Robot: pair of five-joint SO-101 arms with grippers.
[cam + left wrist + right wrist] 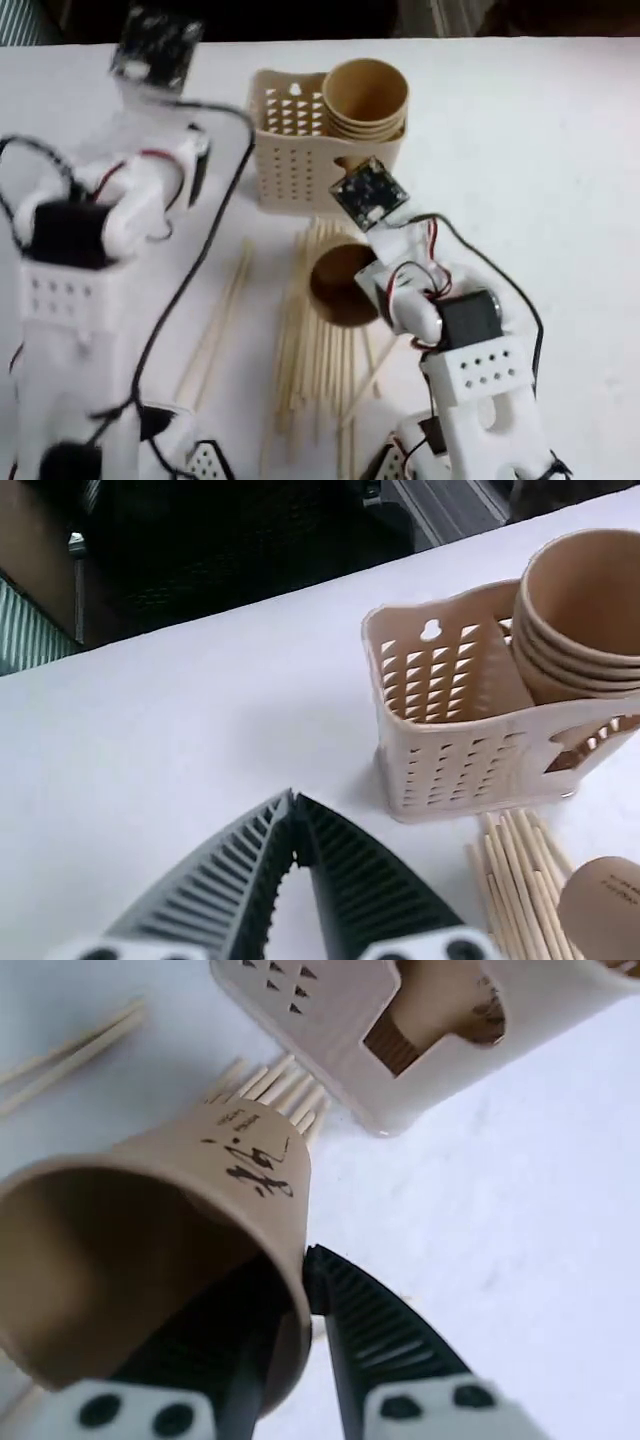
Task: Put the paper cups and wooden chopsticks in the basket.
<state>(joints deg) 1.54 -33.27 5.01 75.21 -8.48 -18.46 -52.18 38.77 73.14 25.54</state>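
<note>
My right end effector [293, 1265] is clamped on the rim of a paper cup [150, 1230], one finger inside the mouth and one outside. The cup is tipped on its side over the wooden chopsticks [310, 350], which lie spread on the surface [540, 150] between the basket [290, 165] and the near edge. The basket stands by the middle of the far edge, with a stack of cups [365, 95] in the compartment on my right arm's side. My left end effector [293, 805] is pressed closed on nothing, above the surface toward the left edge from the basket.
</note>
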